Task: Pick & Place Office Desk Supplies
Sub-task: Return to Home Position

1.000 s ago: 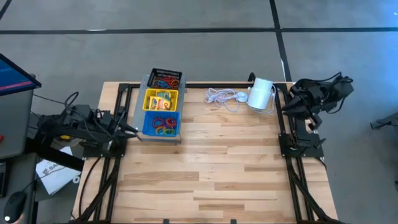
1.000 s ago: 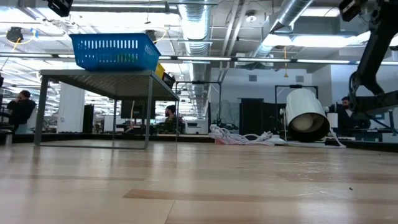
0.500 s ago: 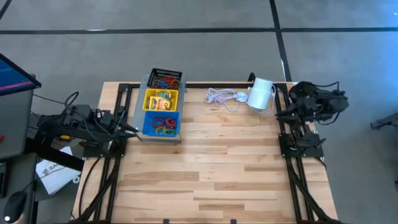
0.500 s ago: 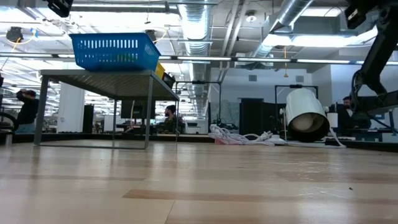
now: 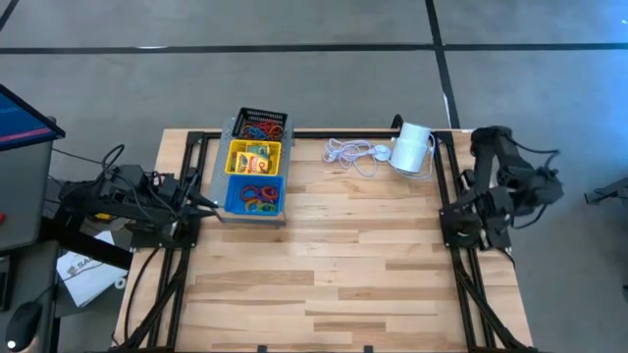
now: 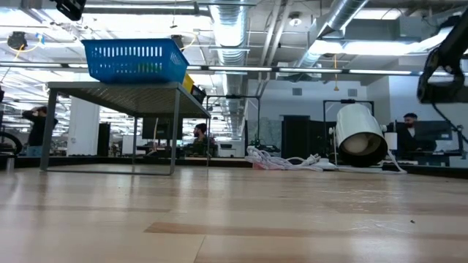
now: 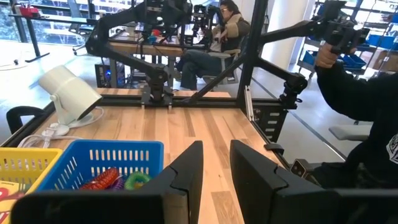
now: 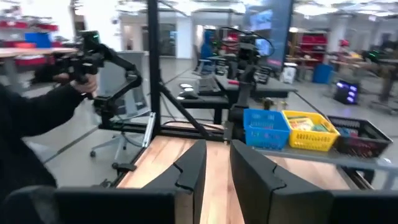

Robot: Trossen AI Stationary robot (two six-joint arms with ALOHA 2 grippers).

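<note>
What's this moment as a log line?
left gripper: open, beside shelf | right gripper: open, table's right edge | trays: three, on shelf

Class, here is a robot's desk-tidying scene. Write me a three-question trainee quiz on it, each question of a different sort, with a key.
1. True or false: seen from above, the yellow tray sits between the black mesh tray and the blue tray.
2. What lies in the blue tray? A) crayon boxes B) coloured loops C) nothing
3. Short answer: which holds something, the left gripper or the right gripper?

Key: 1 true; 2 B; 3 neither, both are empty.
</note>
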